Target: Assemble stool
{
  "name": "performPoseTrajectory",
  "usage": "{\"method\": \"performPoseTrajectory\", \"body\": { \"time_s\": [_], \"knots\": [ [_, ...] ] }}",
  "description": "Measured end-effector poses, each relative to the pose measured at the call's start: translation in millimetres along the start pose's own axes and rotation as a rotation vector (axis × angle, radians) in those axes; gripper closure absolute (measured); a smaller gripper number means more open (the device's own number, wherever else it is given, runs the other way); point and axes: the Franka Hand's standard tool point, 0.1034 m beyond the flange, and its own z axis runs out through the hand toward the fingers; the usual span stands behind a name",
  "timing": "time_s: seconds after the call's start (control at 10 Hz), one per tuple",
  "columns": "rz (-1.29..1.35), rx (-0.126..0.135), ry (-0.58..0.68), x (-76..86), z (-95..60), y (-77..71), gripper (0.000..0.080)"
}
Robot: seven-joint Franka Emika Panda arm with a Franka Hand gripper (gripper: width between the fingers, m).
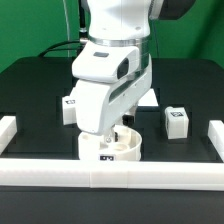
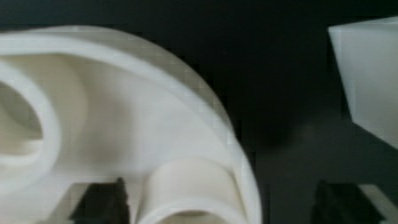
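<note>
The round white seat (image 1: 112, 150) lies on the black table against the front bar. In the wrist view the seat (image 2: 98, 95) fills most of the picture. My gripper (image 1: 113, 136) is low over the seat, and the arm hides part of it. A short white rounded socket of the seat (image 2: 189, 190) stands between my fingers (image 2: 98, 202), close to one finger and well apart from the other. The gripper (image 2: 222, 205) is open. One loose leg (image 1: 70, 108) lies at the exterior view's left and another leg (image 1: 177, 120) at its right, both with tag marks.
White bars edge the table at the front (image 1: 110, 178), the left (image 1: 8, 128) and the right (image 1: 215, 135). A white block (image 2: 365, 70) shows beside the seat in the wrist view. A flat white sheet (image 1: 150, 100) lies behind the arm.
</note>
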Motion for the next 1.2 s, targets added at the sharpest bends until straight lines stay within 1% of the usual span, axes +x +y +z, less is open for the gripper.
{"method": "performPoseTrajectory", "body": {
  "time_s": [0.1,0.2,1.0,1.2],
  "knots": [
    [0.000,-0.001,0.000,0.2,-0.3,0.2,0.0347],
    [0.000,0.000,0.000,0.2,-0.2,0.1,0.0481],
    [0.001,0.000,0.000,1.7,-0.1,-0.6,0.0479],
    [0.003,0.006,0.004,25.3,-0.3,-7.9,0.0479]
  ]
}}
